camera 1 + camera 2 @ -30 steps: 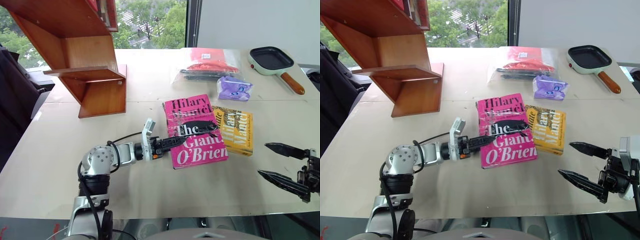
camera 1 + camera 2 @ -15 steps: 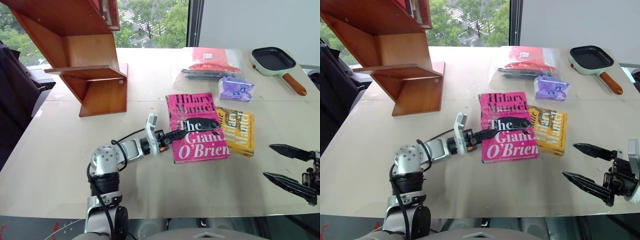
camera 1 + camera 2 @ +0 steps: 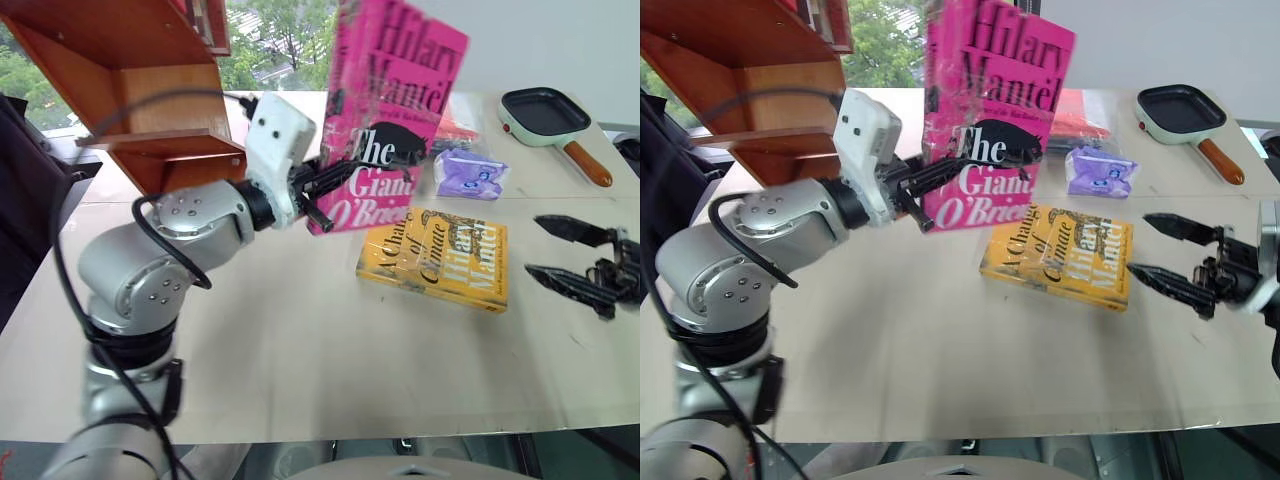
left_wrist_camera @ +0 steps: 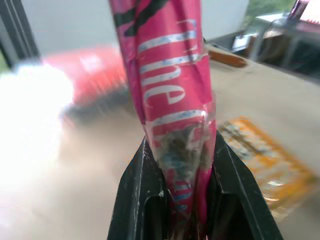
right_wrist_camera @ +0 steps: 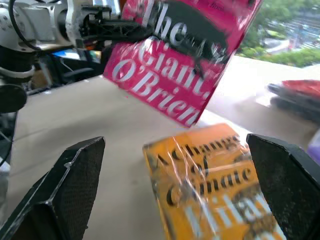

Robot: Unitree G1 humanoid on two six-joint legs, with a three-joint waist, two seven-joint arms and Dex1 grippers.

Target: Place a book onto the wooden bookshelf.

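Left end effector (image 3: 330, 185) — book (image 3: 385, 110) upright, lengthwise vertical

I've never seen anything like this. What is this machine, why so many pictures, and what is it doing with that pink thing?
It is a two-armed robot. Two pictures come from cameras in its head, looking down over a table; the other two come from cameras on its wrists. Its left pincer is shut on the pink book, holding it upright above the table. Its right pincer is open and holds nothing. On the table lie a yellow book, a small frying pan and a purple packet. The wooden bookshelf stands to the left.
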